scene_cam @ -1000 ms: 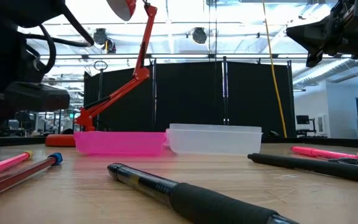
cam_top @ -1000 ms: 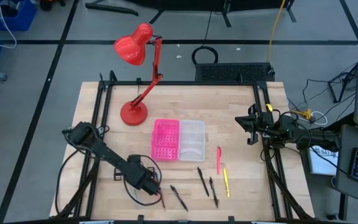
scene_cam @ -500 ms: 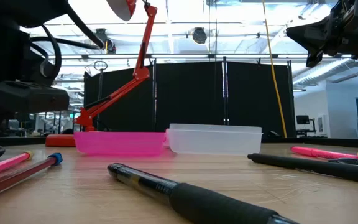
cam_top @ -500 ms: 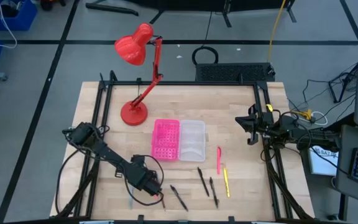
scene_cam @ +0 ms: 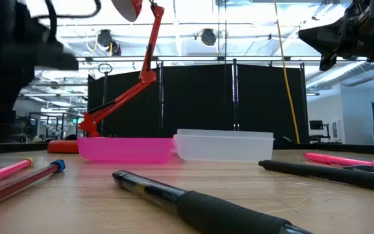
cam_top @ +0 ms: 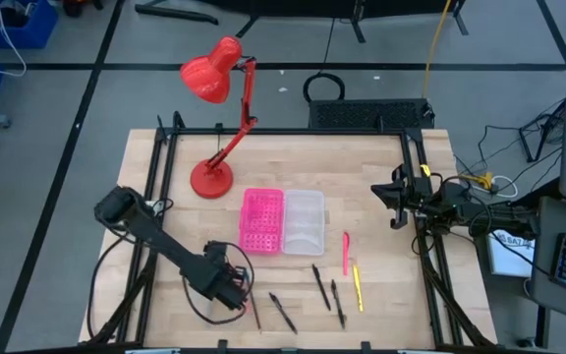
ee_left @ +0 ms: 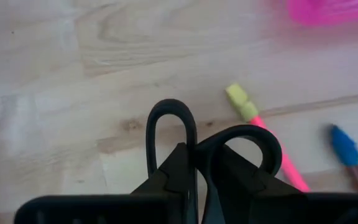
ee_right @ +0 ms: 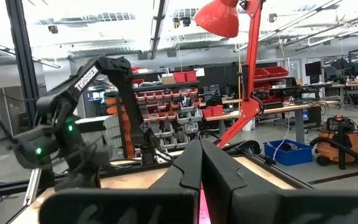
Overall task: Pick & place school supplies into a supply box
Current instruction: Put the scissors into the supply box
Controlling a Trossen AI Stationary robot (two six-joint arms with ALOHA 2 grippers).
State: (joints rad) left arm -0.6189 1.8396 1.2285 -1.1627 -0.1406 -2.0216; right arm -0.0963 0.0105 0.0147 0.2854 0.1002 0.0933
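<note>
My left gripper (cam_top: 226,285) is over the table's near left part, shut on the small black-handled scissors (ee_left: 229,140). Two pencils lie beside it: a pink one (ee_left: 272,158) and a blue-tipped one (ee_left: 347,152). More pens lie flat on the wood: pink (cam_top: 346,251), yellow (cam_top: 358,288) and dark ones (cam_top: 319,285) (cam_top: 283,313). The clear supply box (cam_top: 304,222) stands mid-table, next to a pink tray (cam_top: 261,221). My right gripper (cam_top: 398,197) waits shut, raised at the table's right edge. My left gripper pinches the scissors between its two fingers (ee_left: 179,171), coming from above and pointing down. The two black handle loops (ee_left: 171,121) stick out past the fingertips. The blades are hidden behind the fingers. The loops stand clear above the wood.
A red desk lamp (cam_top: 219,118) stands on its round base at the far left of the table. Black frame rails run along the left and right table edges. Bare wood lies between the lamp and the left arm. A dark pen (scene_cam: 193,205) lies close to the low camera.
My left gripper has risen from the table; in the low view its dark body has gone up. It has also shifted slightly toward the table's left edge. The pens, the box and the right arm have kept still.
</note>
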